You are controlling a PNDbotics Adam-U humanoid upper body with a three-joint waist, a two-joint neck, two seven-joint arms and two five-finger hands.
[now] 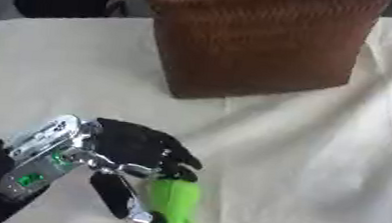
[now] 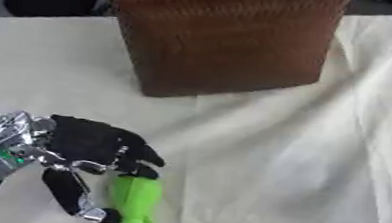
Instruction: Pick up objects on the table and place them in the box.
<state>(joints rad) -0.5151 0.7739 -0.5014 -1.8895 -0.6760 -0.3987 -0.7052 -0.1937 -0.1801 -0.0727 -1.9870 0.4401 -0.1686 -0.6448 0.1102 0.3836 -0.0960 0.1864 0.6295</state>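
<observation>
Black-fingered and silver at the wrist, the robot's left hand [image 1: 135,151] reaches in from seven o'clock and sits at the lower left of the view. Its fingers curl over the upper end of a bright green, elongated plastic object [image 1: 173,207], and the thumb lies alongside that object's left flank, but the hand is not closed around it. The green object lies on the cream cloth-covered bench [image 1: 301,162], its long axis running roughly twelve to six, low in the view at about six o'clock. A tall brown woven wicker box [image 1: 253,43] stands upright at twelve o'clock, well apart from the hand and the green object. Folds crease the cloth toward three o'clock.
</observation>
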